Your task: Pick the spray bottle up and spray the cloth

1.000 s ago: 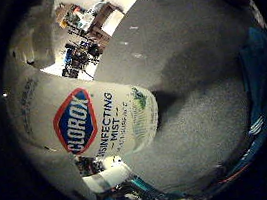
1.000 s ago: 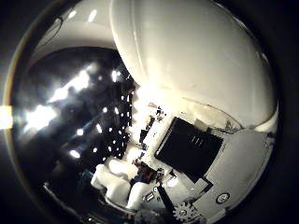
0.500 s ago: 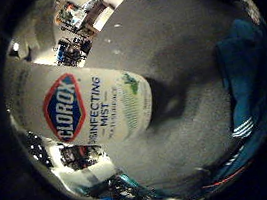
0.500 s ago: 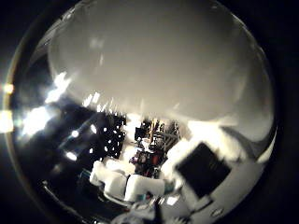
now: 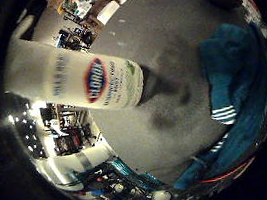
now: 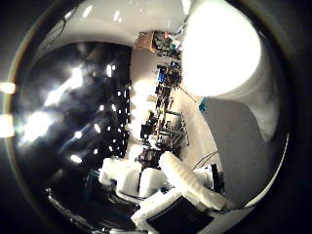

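The white spray bottle (image 5: 88,81) is sitting close against the palm above the grey tabletop (image 5: 166,49), the hand (image 6: 170,187) open beside it, near the blue cloth (image 5: 237,84).

Both palm cams close on spray bottle (image 5: 85,79).

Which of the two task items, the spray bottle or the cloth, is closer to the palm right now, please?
The spray bottle: its white labelled body looms large beside the palm, while the blue cloth with white stripes lies apart on the grey surface.
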Tool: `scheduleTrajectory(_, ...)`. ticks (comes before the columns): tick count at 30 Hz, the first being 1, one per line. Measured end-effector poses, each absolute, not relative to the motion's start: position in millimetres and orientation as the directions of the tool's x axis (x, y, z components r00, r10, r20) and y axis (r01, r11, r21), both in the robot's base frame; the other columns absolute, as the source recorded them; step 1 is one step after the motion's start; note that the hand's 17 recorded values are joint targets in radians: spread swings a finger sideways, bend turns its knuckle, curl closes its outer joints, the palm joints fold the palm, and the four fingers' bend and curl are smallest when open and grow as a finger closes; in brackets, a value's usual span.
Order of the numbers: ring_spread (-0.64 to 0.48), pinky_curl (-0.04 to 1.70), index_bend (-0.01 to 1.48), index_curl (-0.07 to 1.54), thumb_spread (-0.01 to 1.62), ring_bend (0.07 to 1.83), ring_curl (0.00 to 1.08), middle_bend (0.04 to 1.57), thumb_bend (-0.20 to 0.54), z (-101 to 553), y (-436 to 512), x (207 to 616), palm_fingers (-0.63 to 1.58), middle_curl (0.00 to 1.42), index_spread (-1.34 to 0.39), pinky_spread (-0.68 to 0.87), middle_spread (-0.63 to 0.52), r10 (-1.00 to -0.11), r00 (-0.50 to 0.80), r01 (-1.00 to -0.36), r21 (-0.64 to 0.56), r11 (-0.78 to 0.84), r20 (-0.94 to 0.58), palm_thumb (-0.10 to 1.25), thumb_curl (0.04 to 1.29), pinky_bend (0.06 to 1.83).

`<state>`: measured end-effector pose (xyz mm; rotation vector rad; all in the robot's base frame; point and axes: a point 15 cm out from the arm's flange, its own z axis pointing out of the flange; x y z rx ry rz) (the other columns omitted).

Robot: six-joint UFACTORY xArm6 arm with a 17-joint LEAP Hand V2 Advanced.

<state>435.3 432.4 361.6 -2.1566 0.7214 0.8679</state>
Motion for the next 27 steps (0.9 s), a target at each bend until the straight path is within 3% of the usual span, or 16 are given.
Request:
scheduleTrajectory(5,0.18,0.37,0.16,0.31,1.08,0.30,0.22,0.20,-0.030,366,411,405,0.03,0.31,-0.35,0.44,0.11,-0.232,0.626,-0.639,-0.318,-0.701,-0.745,0.53,0.32,0.33)
scheduleTrajectory(10,0.20,0.35,0.16,0.30,1.08,0.27,0.22,0.20,-0.024,370,361,412,0.03,0.32,-0.32,0.45,0.11,-0.364,0.631,-0.659,-0.226,-0.718,-0.685,0.50,0.30,0.32)
scheduleTrajectory(16,0.21,0.33,0.17,0.29,1.09,0.20,0.22,0.21,-0.021,365,287,398,0.02,0.33,-0.30,0.44,0.11,-0.525,0.640,-0.650,-0.032,-0.759,-0.561,0.49,0.29,0.26)
scheduleTrajectory(22,0.22,0.32,0.18,0.30,1.13,0.18,0.20,0.23,-0.018,380,207,413,0.00,0.34,-0.28,0.43,0.11,-0.690,0.650,-0.714,0.057,-0.698,-0.319,0.53,0.30,0.23)
scheduleTrajectory(27,0.24,0.32,0.19,0.32,1.15,0.17,0.18,0.24,-0.013,400,139,413,0.00,0.34,-0.28,0.42,0.13,-0.814,0.559,-0.806,0.125,-0.578,-0.161,0.61,0.32,0.19)
